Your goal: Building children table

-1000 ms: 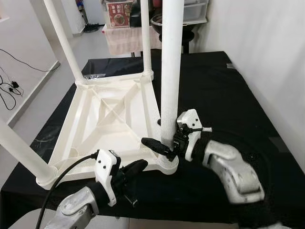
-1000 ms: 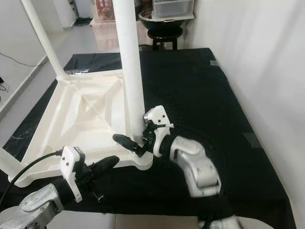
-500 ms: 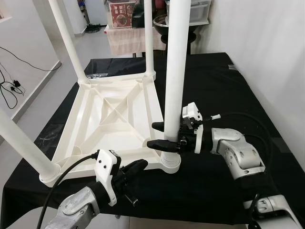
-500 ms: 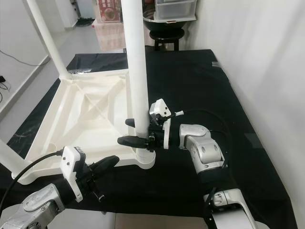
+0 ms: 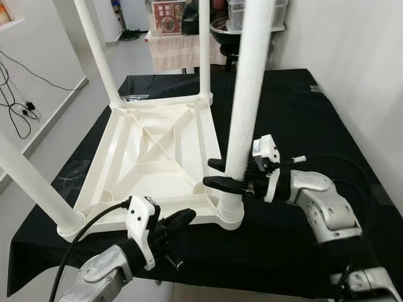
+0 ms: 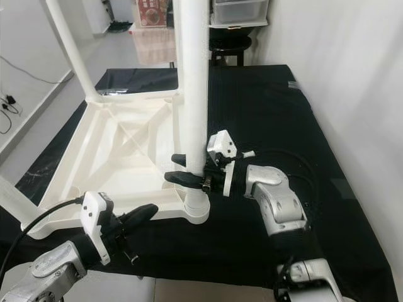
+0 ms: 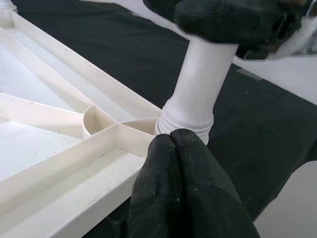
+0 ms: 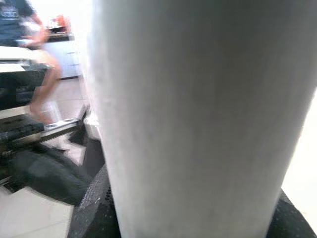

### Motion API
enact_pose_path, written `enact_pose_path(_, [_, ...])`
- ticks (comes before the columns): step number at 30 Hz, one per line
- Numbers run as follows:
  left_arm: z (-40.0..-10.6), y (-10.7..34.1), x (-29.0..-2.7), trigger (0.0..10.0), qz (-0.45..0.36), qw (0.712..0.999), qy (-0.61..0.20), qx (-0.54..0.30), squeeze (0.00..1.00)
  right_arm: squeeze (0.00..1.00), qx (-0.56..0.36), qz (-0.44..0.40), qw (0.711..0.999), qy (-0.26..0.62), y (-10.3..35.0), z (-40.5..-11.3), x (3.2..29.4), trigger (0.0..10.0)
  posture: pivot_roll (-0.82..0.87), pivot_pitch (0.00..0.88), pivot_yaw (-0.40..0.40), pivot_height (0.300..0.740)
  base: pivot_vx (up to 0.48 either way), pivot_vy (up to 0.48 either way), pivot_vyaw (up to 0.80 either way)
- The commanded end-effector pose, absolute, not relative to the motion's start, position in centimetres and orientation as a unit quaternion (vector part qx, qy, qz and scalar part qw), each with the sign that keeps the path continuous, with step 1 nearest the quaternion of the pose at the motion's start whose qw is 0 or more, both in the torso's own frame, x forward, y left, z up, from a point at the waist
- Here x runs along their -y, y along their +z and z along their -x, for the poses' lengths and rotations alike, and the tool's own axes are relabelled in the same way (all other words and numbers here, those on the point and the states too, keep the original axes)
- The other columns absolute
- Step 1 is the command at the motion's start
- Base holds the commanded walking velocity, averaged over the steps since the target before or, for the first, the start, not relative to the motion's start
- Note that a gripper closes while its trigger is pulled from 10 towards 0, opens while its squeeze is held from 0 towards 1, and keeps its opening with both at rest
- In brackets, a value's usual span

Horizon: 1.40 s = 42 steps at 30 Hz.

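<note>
The white plastic children's table (image 5: 157, 157) lies upside down on the black-covered surface (image 5: 302, 119), filling the centre and left of the head view, its ribbed underside facing up. Four white legs stand up from its corners: one at the lower left (image 5: 28, 182), two at the far corners near the top of the frame (image 5: 97, 50) (image 5: 204, 50), and the near-right leg (image 5: 249, 94) rising through the middle of the picture from a ringed socket (image 5: 231, 216) at the table's near corner.

The right gripper (image 5: 220, 174) reaches in from the right of the frame and has this near-right leg between its two black fingers (image 5: 221, 183), low down, just above the socket; the fingers are spread just wide enough to straddle the leg, one on each side. In the right wrist view the leg (image 8: 198, 114) stands very close and blurred.

The left gripper (image 5: 178, 220) sits at the lower centre of the frame, fingers pressed together with nothing between them, tips just beside the table's near edge close to the socket (image 7: 185, 119). A person (image 8: 34, 59) sits blurred in the background of the right wrist view
</note>
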State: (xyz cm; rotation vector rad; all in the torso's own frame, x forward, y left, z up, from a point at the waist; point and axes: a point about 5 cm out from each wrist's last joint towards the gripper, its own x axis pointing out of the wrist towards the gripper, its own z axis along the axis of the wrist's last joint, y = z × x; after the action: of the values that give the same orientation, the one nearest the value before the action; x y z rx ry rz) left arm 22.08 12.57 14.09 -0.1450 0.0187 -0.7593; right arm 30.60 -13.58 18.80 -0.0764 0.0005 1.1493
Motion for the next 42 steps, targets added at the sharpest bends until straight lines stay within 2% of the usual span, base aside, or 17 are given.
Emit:
enact_pose_path(1, [-21.9, 13.8, -12.9, 10.0, 0.07, 0.927, -0.369, -0.017, 0.0, 0.0, -0.06, 0.026, 0.876, 0.479, 16.5, -29.4, 13.1, 0.0, -0.05, 0.084, 0.048, 0.74, 0.0, 0.0, 0.0])
enact_pose_path(2, [-21.9, 13.8, -12.9, 10.0, 0.07, 0.927, -0.369, -0.017, 0.0, 0.0, -0.06, 0.026, 0.876, 0.479, 16.5, -29.4, 13.1, 0.0, -0.05, 0.084, 0.048, 0.74, 0.0, 0.0, 0.0])
enact_pose_path(3, [-21.9, 13.9, -13.1, 10.0, 0.068, 0.927, -0.368, -0.018, 0.0, 0.0, -0.093, -0.001, 0.913, 0.398, 14.5, -27.8, 11.2, 0.0, -0.05, 0.091, 0.058, 0.74, 0.0, 0.0, 0.0])
enact_pose_path(5, [-21.9, 13.9, -13.1, 10.0, 0.068, 0.927, -0.368, -0.018, 0.0, 0.0, -0.093, -0.001, 0.913, 0.398, 14.5, -27.8, 11.2, 0.0, -0.05, 0.091, 0.058, 0.74, 0.0, 0.0, 0.0])
enact_pose_path(7, [-22.0, 13.8, -13.4, 10.0, 0.065, 0.928, -0.366, -0.019, 0.0, 0.0, -0.115, -0.024, 0.946, 0.303, 13.5, -26.8, 10.0, 0.0, -0.06, 0.075, 0.086, 0.74, 0.0, 0.0, 0.0])
enact_pose_path(16, [-22.2, 13.7, -13.5, 10.0, 0.063, 0.927, -0.369, -0.023, 0.0, 0.0, -0.113, -0.004, 0.953, 0.282, 13.6, -27.6, 10.2, 0.0, -0.05, 0.069, 0.069, 0.74, 0.0, 0.0, 0.0])
enact_pose_path(17, [-22.2, 13.6, -13.5, 10.0, 0.063, 0.927, -0.37, -0.023, 0.0, 0.0, -0.112, 0.0, 0.956, 0.271, 13.8, -28.0, 10.4, 10.0, -0.04, 0.065, 0.073, 0.74, 0.0, 0.0, 0.0])
enact_pose_path(19, [-22.2, 13.6, -13.5, 10.0, 0.063, 0.926, -0.371, -0.024, 0.0, 0.0, -0.113, 0.003, 0.958, 0.263, 13.9, -28.2, 10.5, 10.0, -0.04, 0.065, 0.073, 0.74, 0.0, 0.0, 0.0])
enact_pose_path(20, [-22.1, 13.6, -13.4, 10.0, 0.057, 0.925, -0.374, -0.025, 0.0, 0.25, -0.106, 0.003, 0.96, 0.259, 14.3, -28.9, 11.0, 10.0, -0.04, 0.061, 0.075, 0.74, 0.0, 0.0, 0.0])
enact_pose_path(22, [-22.1, 13.6, -13.4, 10.0, 0.056, 0.925, -0.375, -0.025, 0.0, 0.25, -0.105, 0.003, 0.961, 0.256, 14.5, -28.9, 11.0, 10.0, -0.04, 0.061, 0.075, 0.74, 0.0, 0.0, 0.0])
enact_pose_path(23, [-22.0, 13.6, -13.4, 10.0, 0.053, 0.925, -0.376, -0.025, 0.0, 1.0, -0.098, -0.003, 0.961, 0.259, 14.8, -29.4, 11.3, 10.0, -0.04, 0.059, 0.075, 0.74, 0.0, 0.0, 0.0])
enact_pose_path(25, [-22.0, 13.6, -13.4, 10.0, 0.05, 0.925, -0.376, -0.025, 0.0, 1.0, -0.089, -0.008, 0.961, 0.262, 15.3, -29.9, 11.5, 10.0, -0.04, 0.059, 0.075, 0.74, 0.0, 0.0, 0.0])
enact_pose_path(28, [-21.5, 13.5, -13.2, 10.0, 0.043, 0.925, -0.377, -0.023, 0.0, 0.94, -0.046, -0.026, 0.923, 0.382, 17.0, -30.8, 12.0, 10.0, -0.04, 0.041, 0.076, 0.74, 0.0, 0.0, 0.0])
enact_pose_path(29, [-21.5, 13.5, -13.2, 10.0, 0.043, 0.925, -0.377, -0.023, 0.0, 0.94, -0.046, -0.026, 0.923, 0.382, 17.0, -30.8, 12.0, 10.0, -0.04, 0.041, 0.076, 0.74, 0.0, 0.0, 0.0])
enact_pose_path(30, [-21.2, 13.6, -13.0, 10.0, 0.039, 0.925, -0.378, -0.021, 0.0, 0.0, -0.035, 0.015, 0.887, 0.46, 17.4, -30.8, 12.5, 10.0, -0.03, 0.035, 0.074, 0.74, 0.0, 0.0, 0.0])
enact_pose_path(34, [-20.8, 13.5, -12.8, 10.0, 0.035, 0.925, -0.379, -0.019, 0.0, 0.0, -0.043, 0.023, 0.855, 0.516, 17.7, -31.5, 13.2, 10.0, -0.03, 0.021, 0.067, 0.74, 0.0, 0.0, 0.0])
enact_pose_path(42, [-20.3, 13.3, -12.8, 10.0, 0.043, 0.927, -0.371, -0.019, 0.0, 0.0, -0.057, 0.036, 0.822, 0.565, 17.7, -32.7, 14.3, 10.0, -0.02, 0.016, 0.06, 0.74, 0.0, 0.0, 0.0])
